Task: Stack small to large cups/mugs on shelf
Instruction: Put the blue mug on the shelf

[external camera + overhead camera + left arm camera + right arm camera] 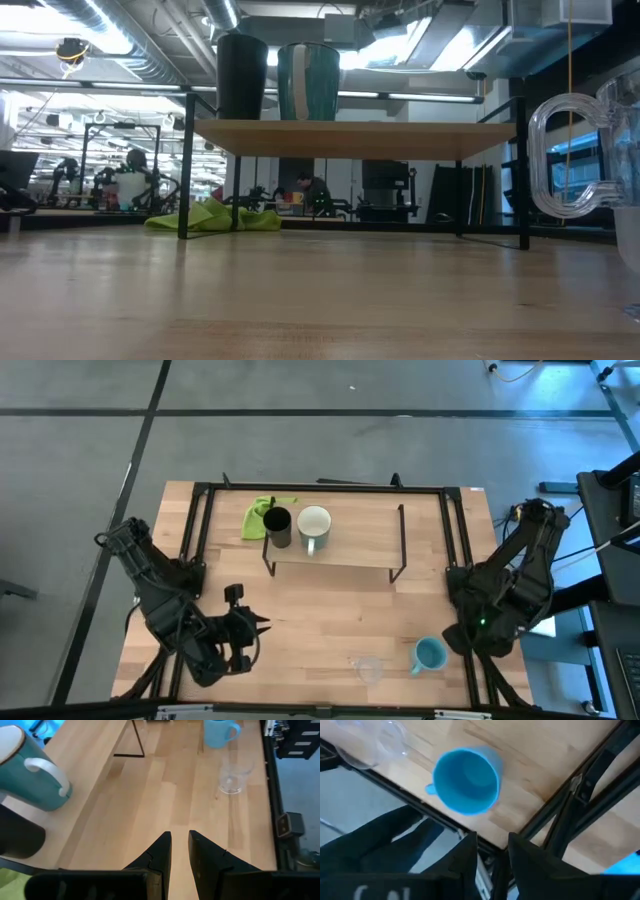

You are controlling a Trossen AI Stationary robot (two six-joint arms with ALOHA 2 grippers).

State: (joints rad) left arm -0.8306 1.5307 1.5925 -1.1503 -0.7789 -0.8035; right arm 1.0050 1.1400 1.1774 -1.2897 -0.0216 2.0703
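1. Now I see the wooden table [330, 610]; the shelf [360, 545] stands at 12 o'clock, carrying the black cup [279, 526] and teal mug [314, 526].
2. At 5 o'clock on the table stand the blue mug [429, 654] and clear cup [369, 668].
3. The left gripper [179, 851] and the right gripper [491, 851] are each slightly apart, holding nothing.
4. Behind the table I see a workshop with ceiling lights.

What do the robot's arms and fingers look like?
Both arms are black and chunky, built from jointed segments with black cables looping along them. The right arm shows a tiny green light. Each ends in two dark, wedge-shaped fingers that taper to points.
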